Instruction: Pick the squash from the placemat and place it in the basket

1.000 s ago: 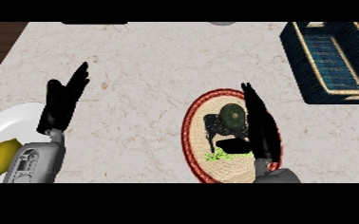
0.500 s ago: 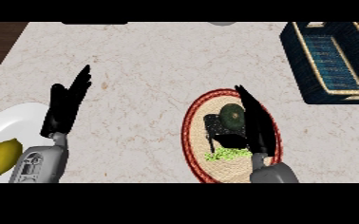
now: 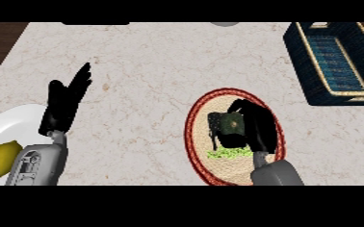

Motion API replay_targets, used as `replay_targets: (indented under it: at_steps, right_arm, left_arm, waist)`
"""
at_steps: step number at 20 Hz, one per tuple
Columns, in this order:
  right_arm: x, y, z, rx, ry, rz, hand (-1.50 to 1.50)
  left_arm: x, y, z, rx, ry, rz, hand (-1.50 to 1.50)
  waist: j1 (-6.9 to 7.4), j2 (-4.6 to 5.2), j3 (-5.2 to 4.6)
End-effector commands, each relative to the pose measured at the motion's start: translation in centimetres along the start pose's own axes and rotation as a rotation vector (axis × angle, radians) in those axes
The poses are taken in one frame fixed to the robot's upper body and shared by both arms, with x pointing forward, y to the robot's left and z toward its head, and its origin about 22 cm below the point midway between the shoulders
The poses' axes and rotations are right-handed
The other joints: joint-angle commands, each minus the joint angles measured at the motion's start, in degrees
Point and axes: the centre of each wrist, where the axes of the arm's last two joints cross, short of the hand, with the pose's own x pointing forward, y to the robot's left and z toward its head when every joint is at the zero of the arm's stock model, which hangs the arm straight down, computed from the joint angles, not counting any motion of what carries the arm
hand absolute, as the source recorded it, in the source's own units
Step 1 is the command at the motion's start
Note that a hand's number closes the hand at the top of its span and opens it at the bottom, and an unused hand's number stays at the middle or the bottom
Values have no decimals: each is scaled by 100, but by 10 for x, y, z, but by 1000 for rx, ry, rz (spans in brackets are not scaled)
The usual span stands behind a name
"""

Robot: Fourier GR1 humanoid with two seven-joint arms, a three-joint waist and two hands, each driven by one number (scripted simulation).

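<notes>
Now the dark green round squash [image 3: 232, 125] is gripped by the curled black right hand [image 3: 257, 127] on the red-rimmed woven oval placemat [image 3: 200, 139]. Bare marble counter [image 3: 163, 62] is seen up to the dark blue rectangular basket [image 3: 331, 62], well apart. Left hand [image 3: 65, 105] is rested open, fingers straight.

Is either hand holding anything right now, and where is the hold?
The right hand is curled round the squash on the placemat, fingers over its top and right side. The left hand is open and holds nothing.
</notes>
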Motion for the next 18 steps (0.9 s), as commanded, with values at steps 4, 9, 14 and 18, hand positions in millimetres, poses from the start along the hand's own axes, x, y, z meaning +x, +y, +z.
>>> replay_targets:
  at_steps: [4, 9, 14, 18]
  right_arm:
    - [33, -37, -82, 207, 84, 374, 150]
    - [63, -69, -136, 303, 56, 488, 150]
    - [109, -74, -143, 218, -61, 414, 150]
    - [153, -109, -140, 186, -60, 143, 150]
  left_arm:
    - [15, -10, -6, -44, -44, -4, 0]
    - [4, -8, -9, -28, -32, 3, 0]
    - [1, 7, -4, -19, -17, -14, 0]
    - [2, -6, -8, 0, -7, 15, 0]
  waist:
    - [287, 97, -1]
    - [215, 88, 13]
    - [106, 41, 15]
    - [32, 13, 14]
